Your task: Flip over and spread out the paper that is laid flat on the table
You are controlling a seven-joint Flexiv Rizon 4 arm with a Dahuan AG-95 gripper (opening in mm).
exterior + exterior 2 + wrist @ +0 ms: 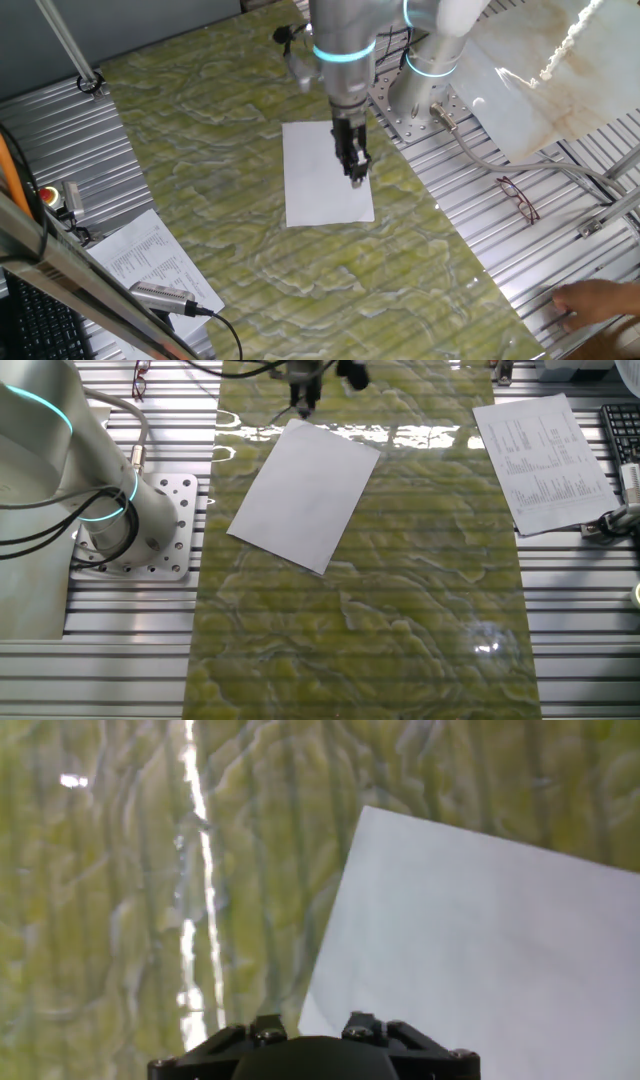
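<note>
Lying flat on the table, blank white paper; end effector apparently clenched above its edge

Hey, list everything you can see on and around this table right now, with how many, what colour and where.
Plain white rectangular paper sheet: one, white, flat on the table's middle, under the pincer.
Green-yellow marbled table surface: one, between ribbed metal panels.
White sheet with printed text lines: one, on the metal panel beside the table.
Ribbed silver metal panels: several, silver, flanking the table.
Glossy beige-white marbled slab: one, behind the robot base.
Red-rimmed eyeglasses: one pair, on the metal panel near the base.
Black keyboard: one, at the edge beside the printed sheet.
Person's hand: one, at the frame corner.
Pincer: one, black, low over the paper's edge; open or shut unclear.
</note>
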